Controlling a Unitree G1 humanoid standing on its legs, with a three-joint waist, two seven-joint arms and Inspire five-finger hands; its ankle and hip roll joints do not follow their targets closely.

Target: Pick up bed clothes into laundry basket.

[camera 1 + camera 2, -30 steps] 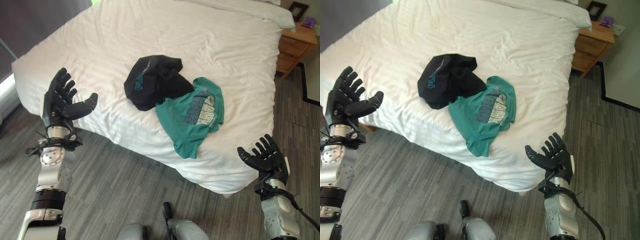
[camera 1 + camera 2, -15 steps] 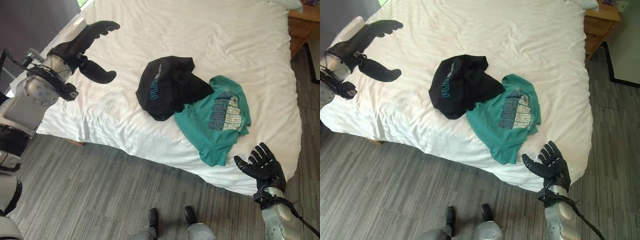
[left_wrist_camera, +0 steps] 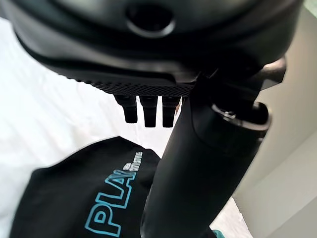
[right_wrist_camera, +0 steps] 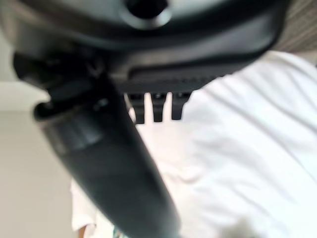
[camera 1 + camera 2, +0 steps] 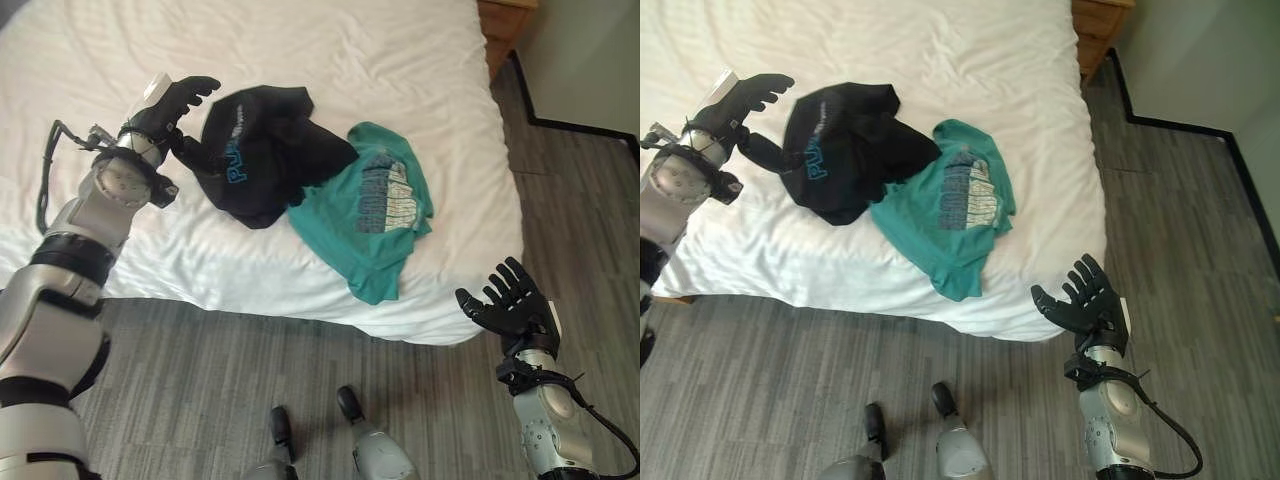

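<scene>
A black shirt with blue print (image 5: pixel 262 150) lies crumpled on the white bed (image 5: pixel 350 50). A teal shirt (image 5: pixel 367 217) lies beside it, partly under it, near the bed's front edge. My left hand (image 5: pixel 172 110) is open just left of the black shirt, fingers stretched above its edge and thumb down by the cloth. In the left wrist view the black shirt (image 3: pixel 74 203) lies right past the thumb (image 3: pixel 198 168). My right hand (image 5: pixel 508 303) is open, palm facing left, off the bed's front right corner above the floor.
A wooden nightstand (image 5: pixel 503 30) stands at the bed's far right corner. Grey plank floor (image 5: pixel 220 390) runs along the front and right of the bed. A dark skirting strip (image 5: pixel 580 125) lines the wall at right.
The camera has shifted. My left hand has come down and right across the bed to the black shirt's left edge. The right hand keeps its open pose off the bed corner.
</scene>
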